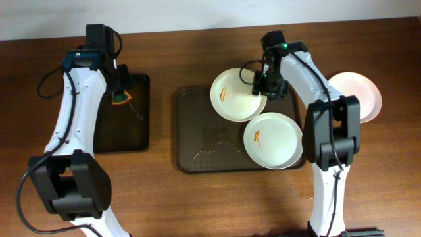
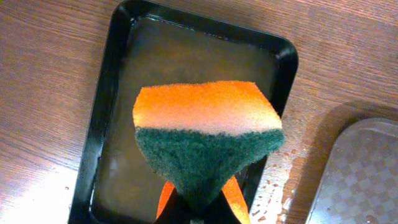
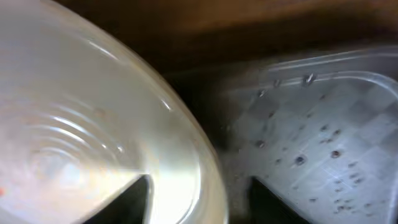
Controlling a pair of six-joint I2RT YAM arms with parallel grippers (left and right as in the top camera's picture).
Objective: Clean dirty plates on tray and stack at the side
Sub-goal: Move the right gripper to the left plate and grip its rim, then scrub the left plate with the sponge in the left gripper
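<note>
Two white plates with orange smears are at the dark brown tray point(image 1: 197, 131): one point(image 1: 231, 97) at its far edge, overlapping the rim, and one point(image 1: 273, 139) at its front right corner. A third plate point(image 1: 362, 95) lies on the table to the right, with no smear showing. My right gripper point(image 1: 266, 85) is closing on the far plate's right rim; in the right wrist view the rim point(image 3: 186, 143) runs between the fingers point(image 3: 199, 199). My left gripper point(image 1: 120, 92) is shut on a green-and-orange sponge point(image 2: 205, 134) above the black tray point(image 2: 106, 106).
The black tray point(image 1: 122, 131) holds shallow water and stands left of the brown tray. Water drops speckle the table between the two trays point(image 2: 280, 180). The brown tray's surface is wet point(image 3: 323, 130).
</note>
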